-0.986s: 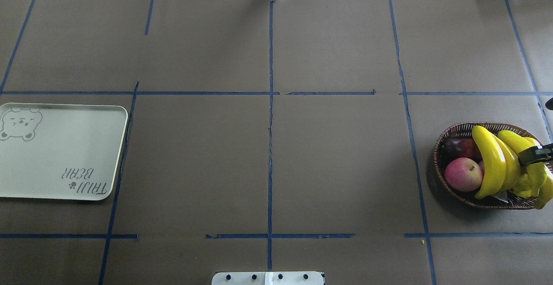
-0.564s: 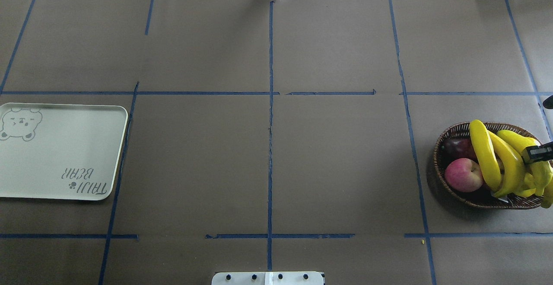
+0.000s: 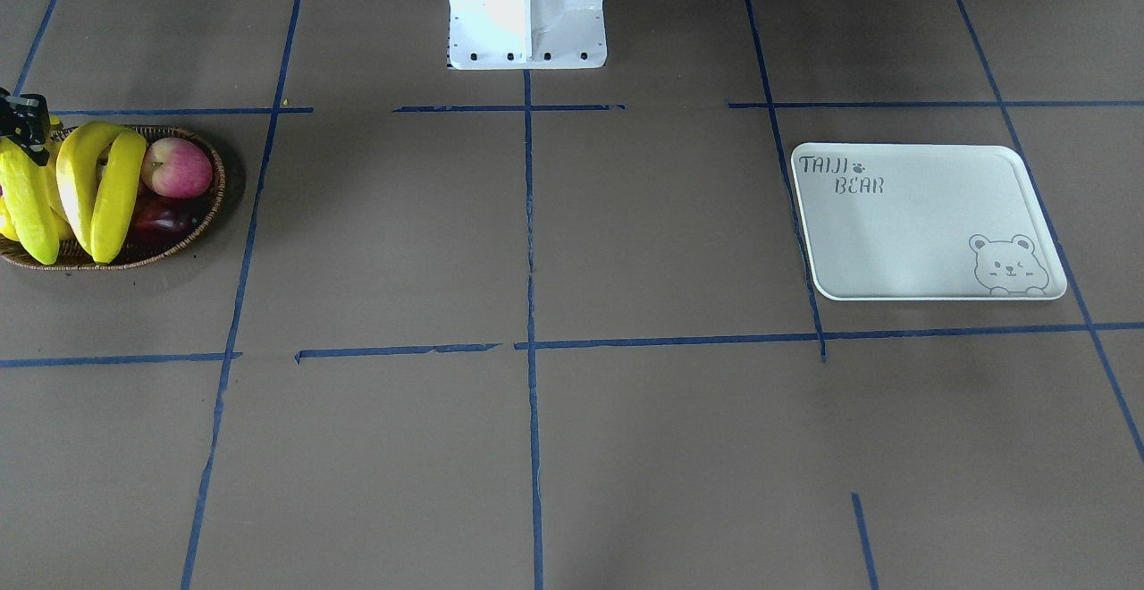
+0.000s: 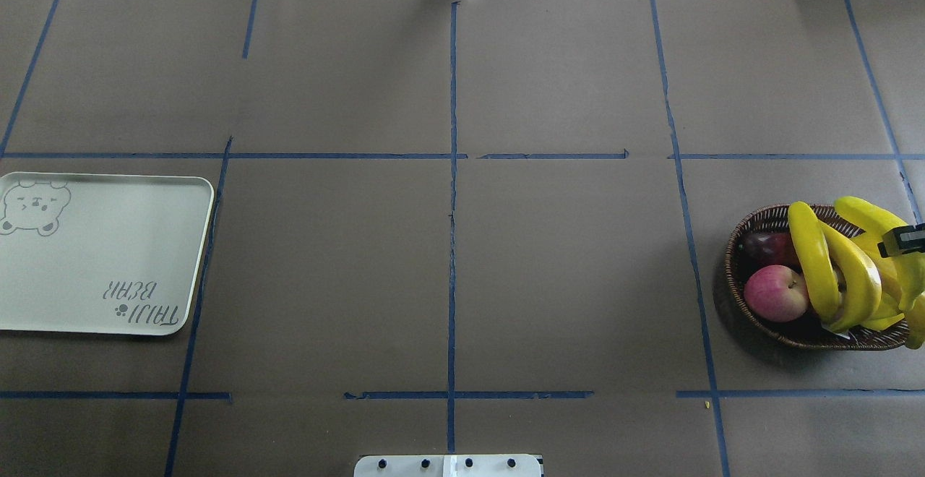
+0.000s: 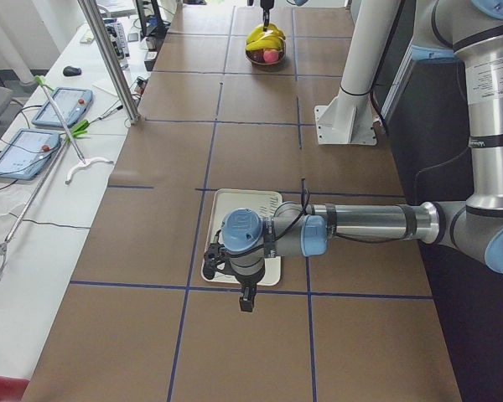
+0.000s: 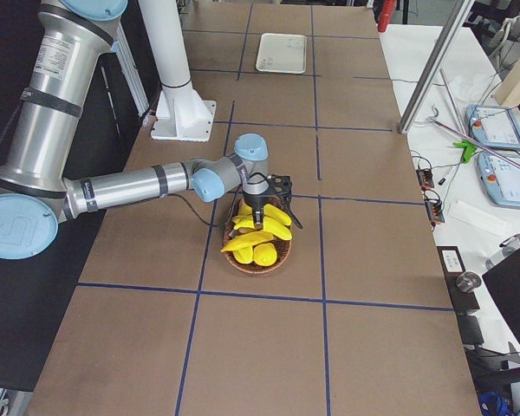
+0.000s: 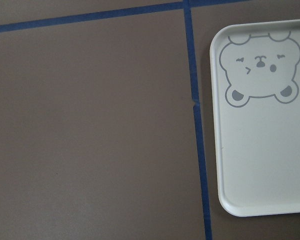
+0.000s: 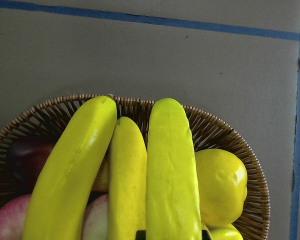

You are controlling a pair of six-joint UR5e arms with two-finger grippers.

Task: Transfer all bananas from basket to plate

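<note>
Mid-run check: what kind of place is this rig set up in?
Probably a robotics lab workcell: a table papered brown and gridded with blue tape, a white robot pedestal on it, and pendants on a side bench.

- Three long, curved, bright-yellow bananas [image 8: 171, 165] lie side by side in the right wrist view. More yellow at the overhead view's right edge may be a fourth; I cannot tell.
- One shallow oval basket of brown wicker [image 4: 731, 253] sits at the right end of the brown table [image 4: 564, 282].
- In it are one round red-pink apple [image 4: 775, 292], one dark purple-red fruit [image 4: 767, 246] and one stubby yellow pear [image 8: 221, 182].
- One flat white rectangular tray with a grey bear drawing [image 4: 108, 246] lies at the left end.
- There are two grey robot arms, each with one hand: the left hand [image 5: 246, 303] and the right hand [image 6: 259, 221].
- One white pedestal [image 3: 527, 9] stands at the robot's side of the table.
- Two blue-edged tablets [image 5: 63, 107] lie beyond the table's far side.
</note>
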